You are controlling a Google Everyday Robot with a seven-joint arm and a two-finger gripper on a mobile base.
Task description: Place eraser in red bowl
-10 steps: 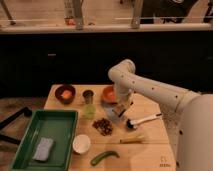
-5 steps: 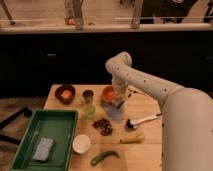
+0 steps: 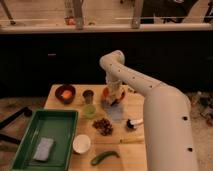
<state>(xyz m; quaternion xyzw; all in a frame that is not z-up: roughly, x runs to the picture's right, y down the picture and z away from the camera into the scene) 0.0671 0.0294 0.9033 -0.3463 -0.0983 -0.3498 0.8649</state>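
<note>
A light wooden tabletop (image 3: 135,107) stands in the middle of the room, its planks pale and warm-toned. Behind the tabletop runs a long dark wall (image 3: 50,60) of near-black panels, spanning the whole width. Above that dark wall lies a pale ledge (image 3: 40,28), and above the ledge is a bright strip crossed by grey upright posts (image 3: 78,12). To the left of the tabletop the floor (image 3: 22,102) is speckled grey-beige, and dark bars (image 3: 15,119) angle across it. To the right of the tabletop the same speckled floor shows. Light is dim around the tabletop and brighter above the ledge.
</note>
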